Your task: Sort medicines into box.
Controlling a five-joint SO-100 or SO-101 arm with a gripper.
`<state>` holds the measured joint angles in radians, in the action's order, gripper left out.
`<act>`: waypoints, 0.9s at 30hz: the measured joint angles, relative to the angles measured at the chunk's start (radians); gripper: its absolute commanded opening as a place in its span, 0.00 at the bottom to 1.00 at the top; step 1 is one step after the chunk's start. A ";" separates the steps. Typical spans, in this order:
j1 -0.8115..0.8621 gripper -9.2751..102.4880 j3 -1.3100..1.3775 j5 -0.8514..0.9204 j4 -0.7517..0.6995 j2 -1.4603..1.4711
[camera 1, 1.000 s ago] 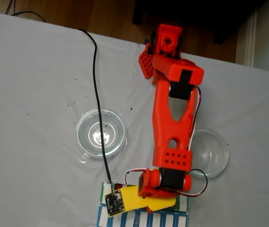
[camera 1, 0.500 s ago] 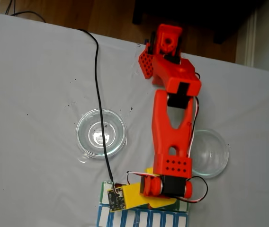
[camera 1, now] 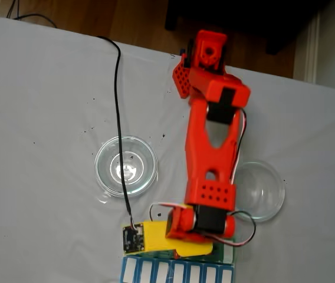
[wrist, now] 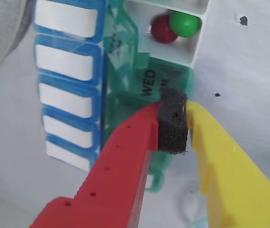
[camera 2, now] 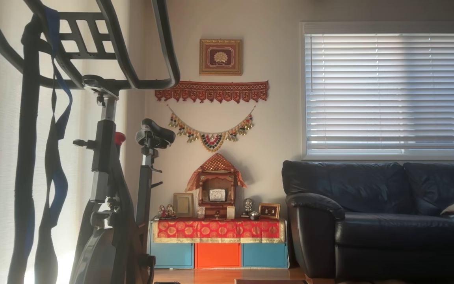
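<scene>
In the wrist view the green translucent box [wrist: 125, 57] runs up the frame. Its "WED" lid [wrist: 149, 78] is down. In the open compartment beyond that lid lie two medicines, a dark red pill [wrist: 162, 29] and a green pill [wrist: 185, 23], touching each other. My gripper [wrist: 175, 108] hovers over the WED lid, its red and yellow fingers shut against the black foam pad [wrist: 173, 126], holding no pill. In the fixed view the gripper [camera 1: 194, 247] sits at the table's near edge over the box [camera 1: 225, 254], which the arm mostly covers.
A blue row with white lids [wrist: 66, 61] adjoins the box on its left in the wrist view. Two clear round dishes [camera 1: 126, 166] [camera 1: 263, 190] flank the red arm [camera 1: 212, 159] on the white cloth. A black cable [camera 1: 119, 118] runs to the wrist camera.
The wrist and its yellow gripper part have shifted left and slightly up in the fixed view, uncovering more of the blue row. The dishes have not moved.
</scene>
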<state>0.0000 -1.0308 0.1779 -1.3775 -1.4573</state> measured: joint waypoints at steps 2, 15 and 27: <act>0.000 0.09 -0.031 -0.037 0.043 -0.044; 0.058 0.09 -0.137 -0.137 0.365 -0.106; 0.058 0.09 0.044 -0.005 0.155 0.104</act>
<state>0.0583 -0.9863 0.1733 -1.2226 -1.3530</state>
